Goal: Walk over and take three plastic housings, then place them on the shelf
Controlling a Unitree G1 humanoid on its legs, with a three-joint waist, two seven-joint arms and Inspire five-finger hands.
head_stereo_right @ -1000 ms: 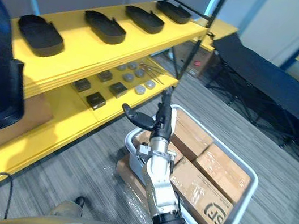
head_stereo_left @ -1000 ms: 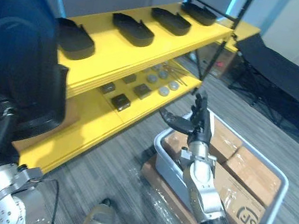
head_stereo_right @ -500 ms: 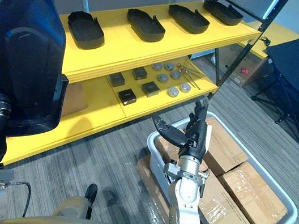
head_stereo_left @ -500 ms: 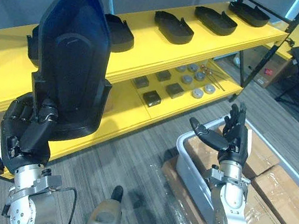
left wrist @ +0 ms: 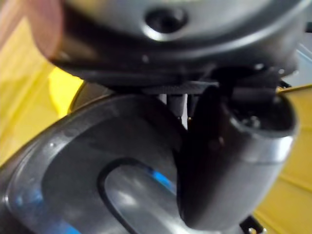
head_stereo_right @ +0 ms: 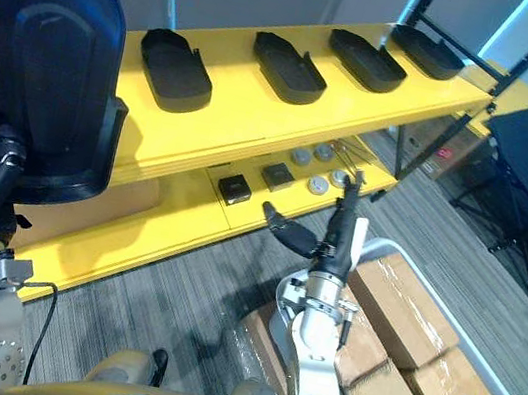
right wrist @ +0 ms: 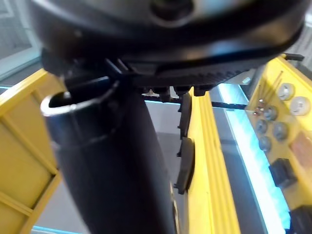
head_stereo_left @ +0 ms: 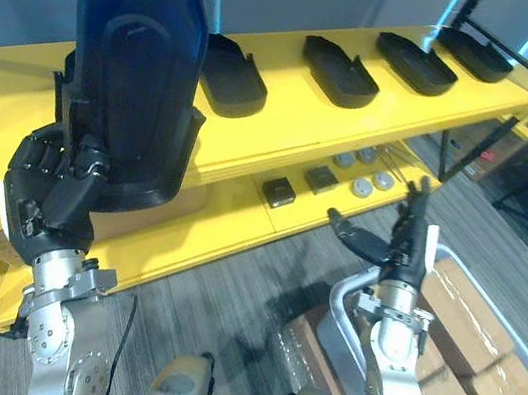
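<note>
Black plastic housing (head_stereo_left: pixel 132 74) is held upright at near left, base clasped in the curled left hand (head_stereo_left: pixel 46 197), seemingly to clear the yellow shelf (head_stereo_left: pixel 285 100) edge beyond, where five housings (head_stereo_left: pixel 341 72) lie; right hand (head_stereo_left: pixel 402 261) is raised open, empty.

Six black plastic housings (head_stereo_right: pixel 174 69) in all — five lie in a row on the top board of the one yellow shelf (head_stereo_right: pixel 229 101), and the sixth housing (head_stereo_right: pixel 47 70) is held upright. On the lower board there are four small black blocks (head_stereo_right: pixel 234 189) and six round silver discs (head_stereo_right: pixel 318 184). One grey tote (head_stereo_left: pixel 337 316) holds four cardboard boxes (head_stereo_right: pixel 393 305).
</note>
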